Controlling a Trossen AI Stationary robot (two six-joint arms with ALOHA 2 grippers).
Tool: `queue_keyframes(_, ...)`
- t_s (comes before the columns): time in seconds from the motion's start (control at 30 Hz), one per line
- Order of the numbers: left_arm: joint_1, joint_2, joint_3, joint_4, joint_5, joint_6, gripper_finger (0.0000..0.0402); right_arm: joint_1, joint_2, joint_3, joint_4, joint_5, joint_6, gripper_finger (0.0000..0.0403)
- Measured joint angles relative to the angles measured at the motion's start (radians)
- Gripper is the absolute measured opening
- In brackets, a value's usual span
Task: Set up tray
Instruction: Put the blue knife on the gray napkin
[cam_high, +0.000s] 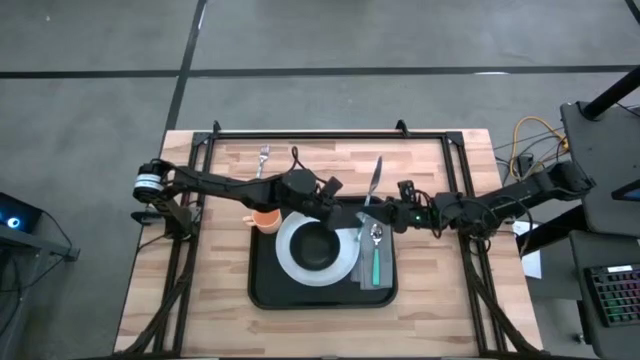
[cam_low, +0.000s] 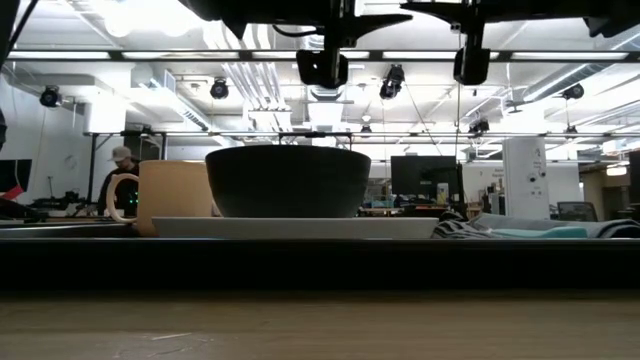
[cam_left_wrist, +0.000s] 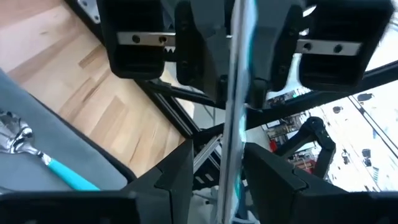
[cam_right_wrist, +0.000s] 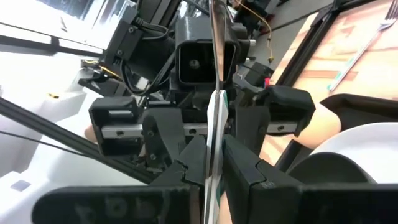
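Black tray (cam_high: 265, 290) below both arms, right gripper (cam_right_wrist: 214, 163) clenched on knife (cam_right_wrist: 217, 74) — left gripper (cam_left_wrist: 214, 163) around it too

1. We are counting one black tray (cam_high: 268, 292) on the tabletop (cam_high: 430, 300).
2. We are seeing one white plate (cam_high: 290, 258) and one dark bowl (cam_high: 316, 246).
3. We are counting one orange mug (cam_high: 265, 218).
4. We are finding one grey napkin (cam_high: 366, 262).
5. We are counting one teal-handled spoon (cam_high: 375, 255), one knife (cam_high: 374, 180) and one fork (cam_high: 263, 158).
6. We are seeing two arms.
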Motion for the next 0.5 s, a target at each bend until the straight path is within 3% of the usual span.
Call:
queue_keyframes(0.23, -0.003, 0.001, 0.002, 0.002, 0.055, 0.008, 0.0085, -0.031, 0.031, 0.028, -0.001, -0.022, -0.013, 0.0019)
queue_keyframes(0.4, -0.005, 0.001, 0.002, 0.002, 0.064, 0.026, 0.0024, -0.037, 0.034, 0.030, 0.004, -0.040, -0.025, 0.0019)
queue_keyframes(0.5, -0.006, 0.000, 0.002, 0.001, 0.068, 0.028, 0.0018, -0.036, 0.034, 0.030, 0.005, -0.041, -0.034, 0.0019)
